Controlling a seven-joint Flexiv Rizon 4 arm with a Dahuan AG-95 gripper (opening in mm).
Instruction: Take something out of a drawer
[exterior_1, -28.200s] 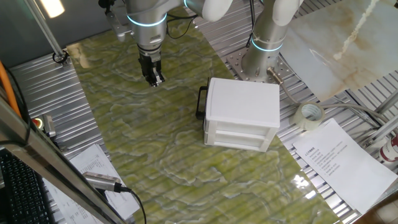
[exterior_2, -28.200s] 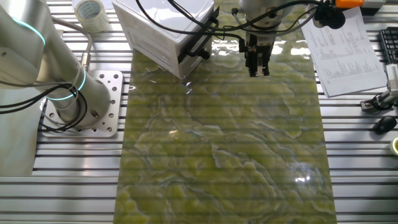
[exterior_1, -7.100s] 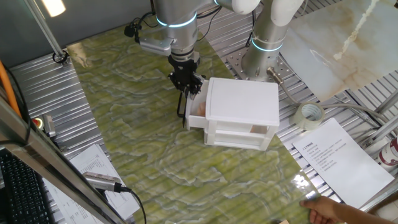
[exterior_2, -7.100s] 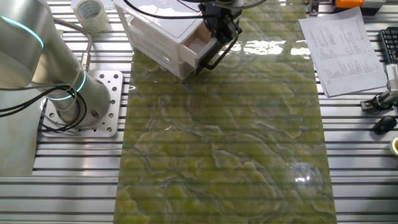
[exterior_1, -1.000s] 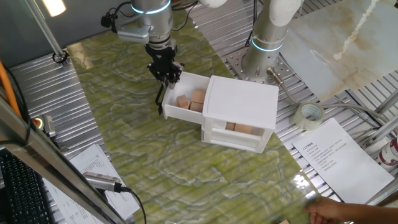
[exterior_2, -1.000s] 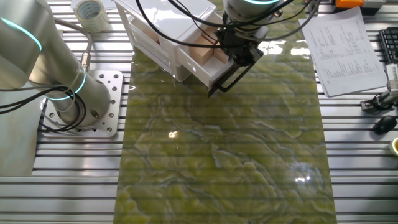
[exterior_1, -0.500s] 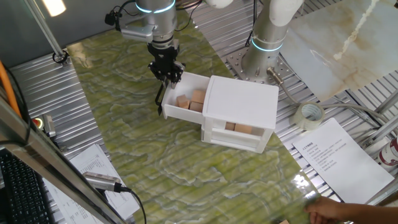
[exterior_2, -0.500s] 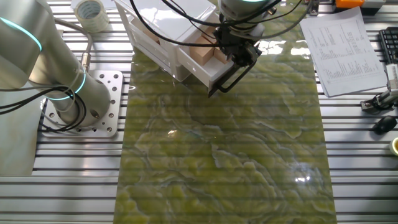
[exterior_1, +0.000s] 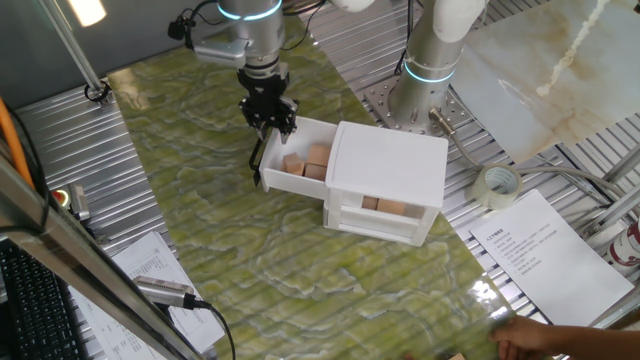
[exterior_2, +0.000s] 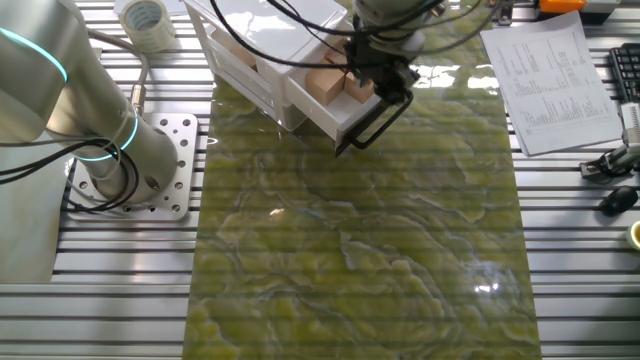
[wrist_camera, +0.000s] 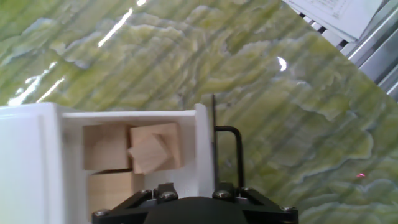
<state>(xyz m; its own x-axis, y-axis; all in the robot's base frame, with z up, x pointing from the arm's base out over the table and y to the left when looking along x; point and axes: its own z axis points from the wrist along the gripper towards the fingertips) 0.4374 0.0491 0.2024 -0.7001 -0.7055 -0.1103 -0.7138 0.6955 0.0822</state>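
Observation:
The drawer (exterior_1: 283, 183) is pulled well out of the white cabinet (exterior_1: 390, 160) to the left, its black bar handle (exterior_1: 258, 160) at the outer end. Several light-brown wooden cubes lie inside; one cube (exterior_1: 294, 164) is nearest the handle, another (exterior_1: 318, 155) behind it. My gripper (exterior_1: 271, 122) hovers just above the drawer's front end, fingers apart and holding nothing. In the hand view I look straight down on the cubes (wrist_camera: 155, 149), the drawer's front wall (wrist_camera: 202, 149) and the handle (wrist_camera: 236, 155); my fingertips show at the bottom edge there. The other fixed view has the gripper (exterior_2: 381, 78) over the drawer (exterior_2: 335, 112).
A lower cabinet drawer holds more cubes (exterior_1: 385, 207). A tape roll (exterior_1: 497, 184) and a printed sheet (exterior_1: 545, 255) lie right of the cabinet. A second arm's base (exterior_1: 420, 90) stands behind it. A person's hand (exterior_1: 530, 340) shows at the bottom right.
Over the last second the gripper has shifted slightly from the handle toward the drawer's inside and up. The drawer has stayed put; earlier it was shut, then pulled out.

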